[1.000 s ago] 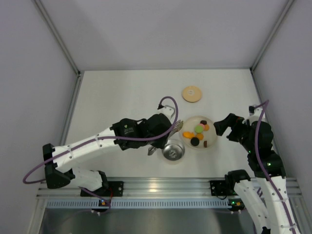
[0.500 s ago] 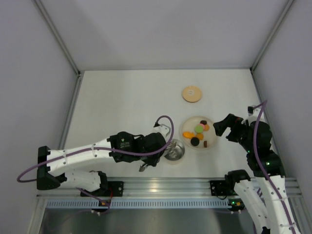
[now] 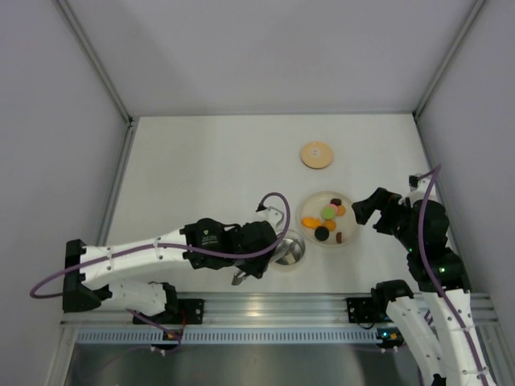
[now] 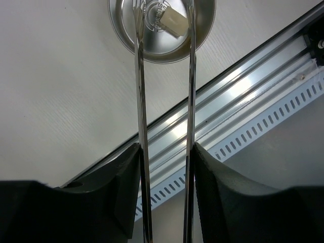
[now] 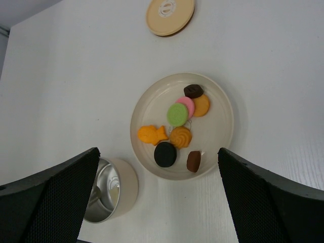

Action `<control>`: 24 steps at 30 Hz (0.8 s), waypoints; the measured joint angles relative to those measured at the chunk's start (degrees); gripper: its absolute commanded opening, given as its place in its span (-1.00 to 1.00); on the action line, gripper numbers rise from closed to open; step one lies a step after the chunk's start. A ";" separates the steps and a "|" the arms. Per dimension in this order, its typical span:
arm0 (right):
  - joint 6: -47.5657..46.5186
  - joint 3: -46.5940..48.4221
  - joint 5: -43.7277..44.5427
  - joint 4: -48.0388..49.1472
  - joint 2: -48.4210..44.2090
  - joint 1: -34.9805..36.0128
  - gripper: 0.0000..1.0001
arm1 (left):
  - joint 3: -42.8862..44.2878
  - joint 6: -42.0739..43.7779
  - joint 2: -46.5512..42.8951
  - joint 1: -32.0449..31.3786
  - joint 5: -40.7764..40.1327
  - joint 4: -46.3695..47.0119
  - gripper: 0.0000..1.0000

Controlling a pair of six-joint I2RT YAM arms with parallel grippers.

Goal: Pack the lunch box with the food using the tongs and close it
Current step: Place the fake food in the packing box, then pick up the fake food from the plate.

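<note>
Steel tongs [image 4: 141, 101] sit pinched in the left gripper [image 4: 166, 152], tips at the lunch box [image 4: 202, 30]. Right gripper [image 5: 157, 157] gapes wide above the plate [image 5: 223, 116]. Whatever is stamped on the lid [image 5: 170, 15] is too small to read.

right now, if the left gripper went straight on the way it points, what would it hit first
The lunch box; the left gripper holds tongs that reach over it, though depth is unclear.

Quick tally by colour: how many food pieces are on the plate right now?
Orange pieces: 3
Brown pieces: 2
Green piece: 1
Pink piece: 1
Black piece: 1
Total on the plate: 8
</note>
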 measured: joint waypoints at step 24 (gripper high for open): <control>-0.63 0.74 0.02 -0.63 0.07 0.00 0.99 | 29.14 6.67 31.85 3.74 -7.52 2.91 0.04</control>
